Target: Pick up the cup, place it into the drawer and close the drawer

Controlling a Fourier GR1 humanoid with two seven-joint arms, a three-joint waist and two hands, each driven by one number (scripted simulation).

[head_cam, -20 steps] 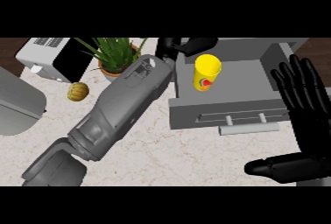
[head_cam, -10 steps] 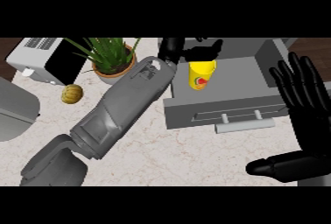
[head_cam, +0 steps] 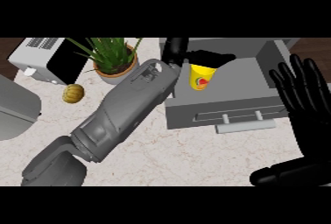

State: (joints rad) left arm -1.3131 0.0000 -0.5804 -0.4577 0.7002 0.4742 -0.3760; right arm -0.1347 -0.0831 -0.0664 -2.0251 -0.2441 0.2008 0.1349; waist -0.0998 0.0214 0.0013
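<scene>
The yellow cup [head_cam: 202,79], with a red mark on its side, stands upright in the left part of the open grey drawer [head_cam: 258,94]. My left hand [head_cam: 188,55] reaches in over the cup from the left, with its grey forearm lying across the counter. Its fingers [head_cam: 212,58] curl over the cup's top rim and hide it. At the view's right edge my right hand [head_cam: 304,94] stays open with fingers up, beside the drawer. The drawer's front panel with its bar handle [head_cam: 241,117] faces me.
A potted plant [head_cam: 111,61] stands at the back, left of my left forearm. A toaster [head_cam: 45,59] sits at the far left and a small brown round object [head_cam: 73,93] lies near it. A grey rounded object [head_cam: 16,111] fills the left edge.
My left hand's fingers have come down over the cup's top, which showed bare a second ago. The whole view has shifted slightly. The right hand's thumb has moved down.
</scene>
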